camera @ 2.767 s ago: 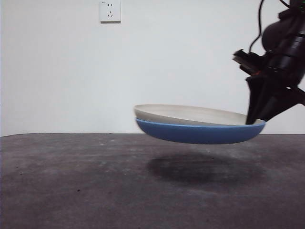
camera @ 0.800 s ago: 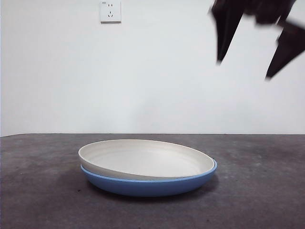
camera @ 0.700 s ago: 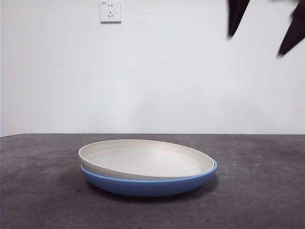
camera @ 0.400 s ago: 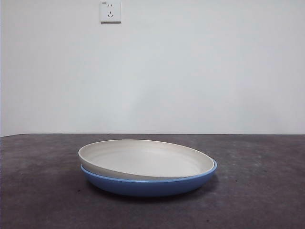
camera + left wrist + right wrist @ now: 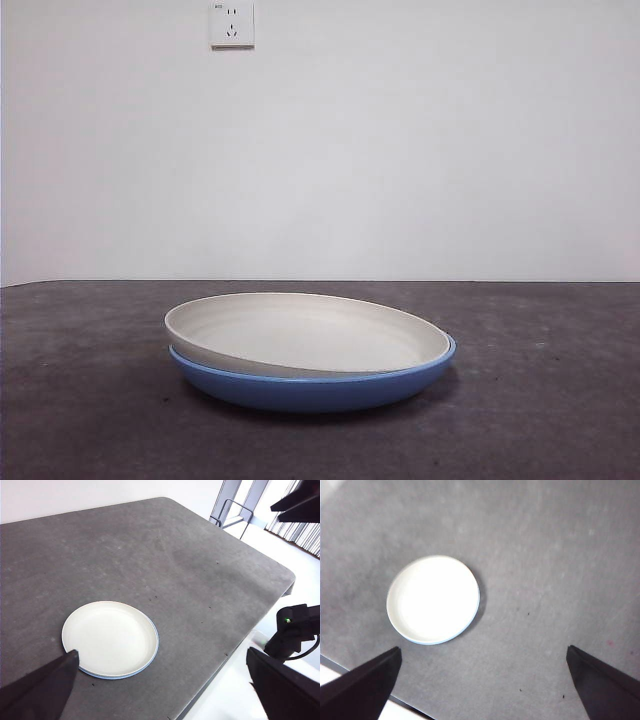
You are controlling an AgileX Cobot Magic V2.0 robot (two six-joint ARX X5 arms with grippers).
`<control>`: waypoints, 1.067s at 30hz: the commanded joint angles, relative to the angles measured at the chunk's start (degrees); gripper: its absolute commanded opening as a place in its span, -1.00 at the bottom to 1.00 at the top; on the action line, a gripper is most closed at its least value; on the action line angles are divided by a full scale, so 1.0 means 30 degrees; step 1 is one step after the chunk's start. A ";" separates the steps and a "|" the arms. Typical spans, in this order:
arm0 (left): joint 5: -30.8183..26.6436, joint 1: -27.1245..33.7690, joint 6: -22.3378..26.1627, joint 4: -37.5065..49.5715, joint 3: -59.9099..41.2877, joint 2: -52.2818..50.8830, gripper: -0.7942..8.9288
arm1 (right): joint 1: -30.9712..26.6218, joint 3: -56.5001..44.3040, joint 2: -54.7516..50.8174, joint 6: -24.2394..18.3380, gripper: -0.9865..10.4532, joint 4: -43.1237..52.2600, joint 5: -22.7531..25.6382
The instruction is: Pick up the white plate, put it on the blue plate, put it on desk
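Plainly unmarked white plate [image 5: 300,335] nested in blue plate [image 5: 310,388]

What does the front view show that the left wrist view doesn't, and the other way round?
Only the front view shows the wall socket and the blue plate's side, with the white plate sitting slightly tilted in it. Only the left wrist view shows the left gripper, open and high above, and the desk's edge. Both show the stacked plates resting on the desk.
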 commanded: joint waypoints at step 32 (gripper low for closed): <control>0.0051 -0.0109 0.0087 0.0197 0.0219 0.0029 -0.78 | 0.0095 0.0321 -0.3045 -0.0211 -0.79 -0.0707 0.0015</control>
